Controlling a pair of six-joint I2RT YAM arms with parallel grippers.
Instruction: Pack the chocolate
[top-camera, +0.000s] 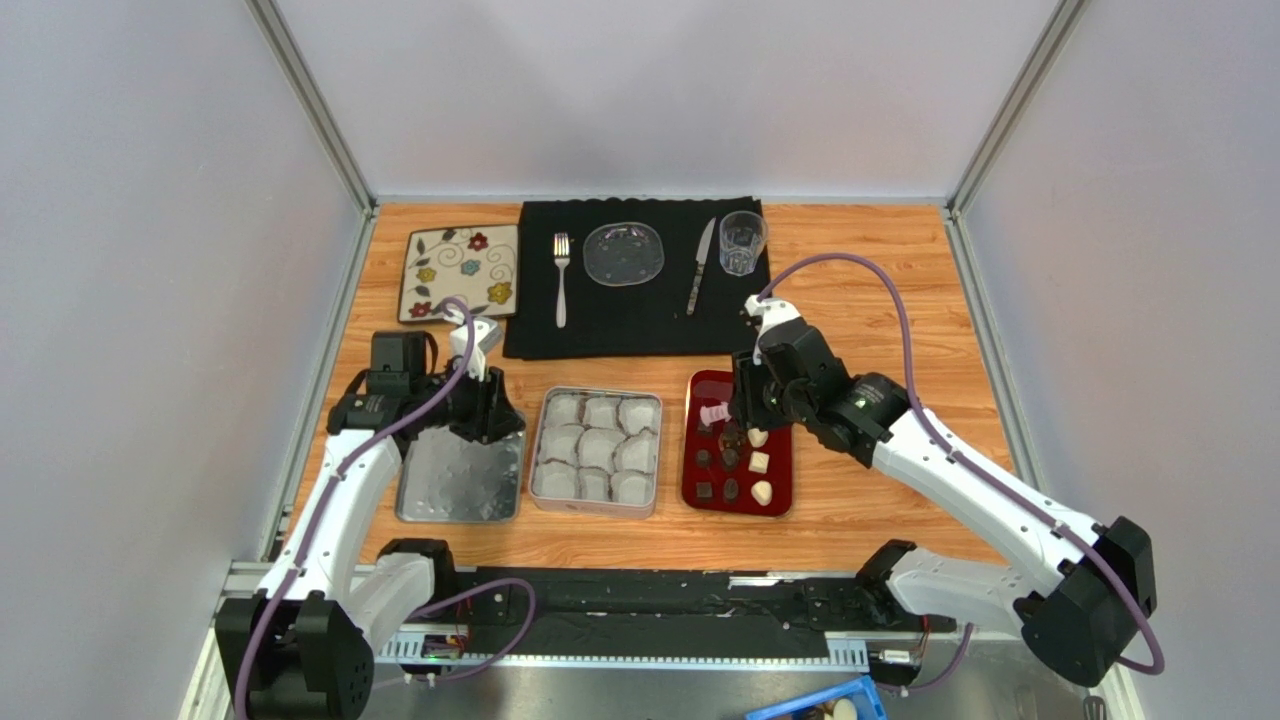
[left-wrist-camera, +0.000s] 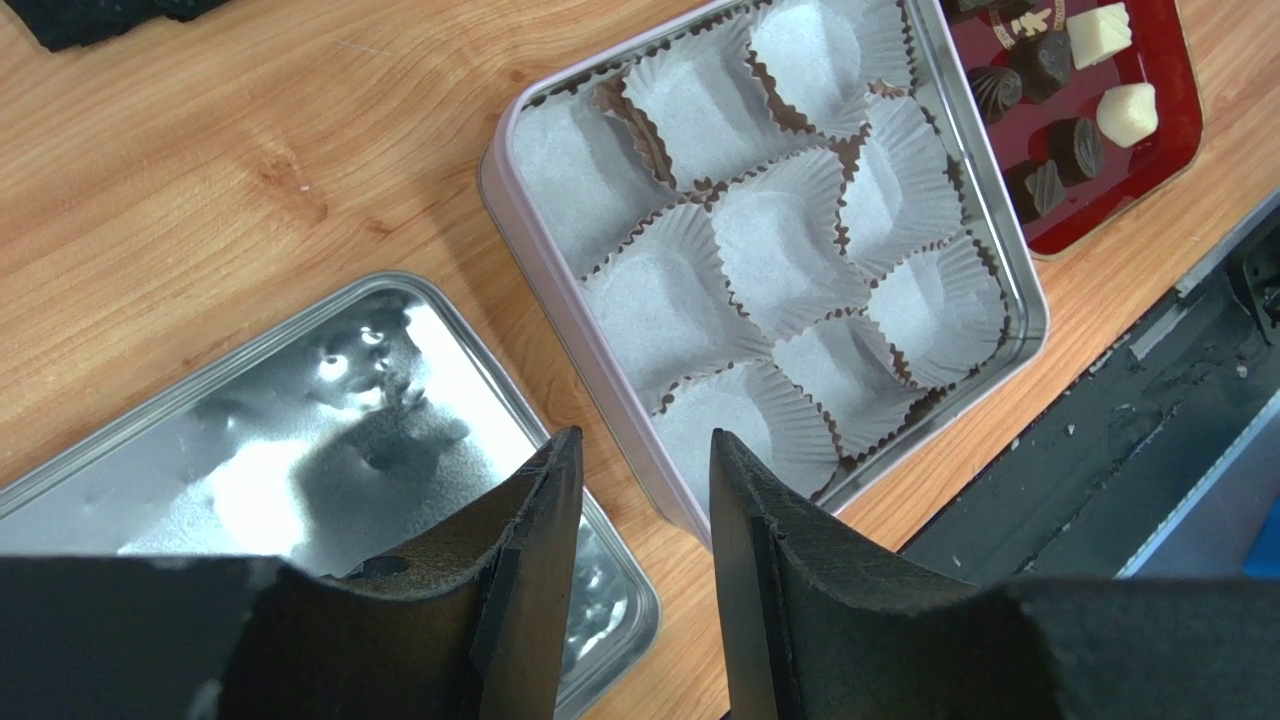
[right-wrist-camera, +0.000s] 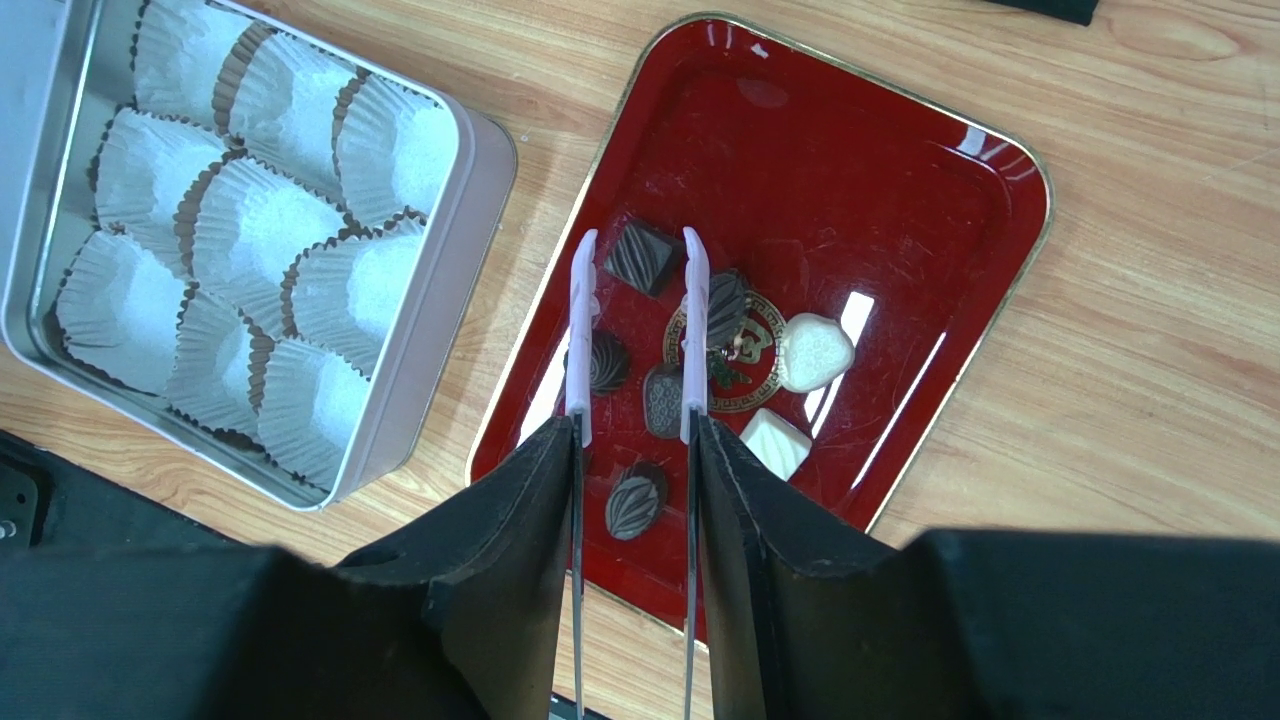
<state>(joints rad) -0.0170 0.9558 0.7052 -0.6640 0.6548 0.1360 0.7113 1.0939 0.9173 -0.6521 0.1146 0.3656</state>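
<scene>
Several small dark and cream-white chocolates (right-wrist-camera: 813, 351) lie on a red tray (right-wrist-camera: 842, 180), right of an open tin (right-wrist-camera: 484, 168) filled with empty white paper cups (right-wrist-camera: 256, 225). My right gripper (right-wrist-camera: 634, 428) is shut on pale-tipped tongs (right-wrist-camera: 582, 330). The tong tips stand apart on either side of a dark square chocolate (right-wrist-camera: 639, 258), well above the tray. My left gripper (left-wrist-camera: 643, 438) is open and empty. It hovers over the gap between the tin (left-wrist-camera: 559, 255) and the tin's silver lid (left-wrist-camera: 301, 435). From above, the tray (top-camera: 694, 450) and tin (top-camera: 538, 450) sit side by side.
The lid (top-camera: 458, 480) lies left of the tin. A black placemat (top-camera: 631, 308) at the back holds a fork (top-camera: 561, 278), glass plate (top-camera: 624, 252), knife (top-camera: 700, 264) and glass (top-camera: 741, 240). A floral tile (top-camera: 460, 273) lies to its left. A black rail (top-camera: 661, 600) runs along the near edge.
</scene>
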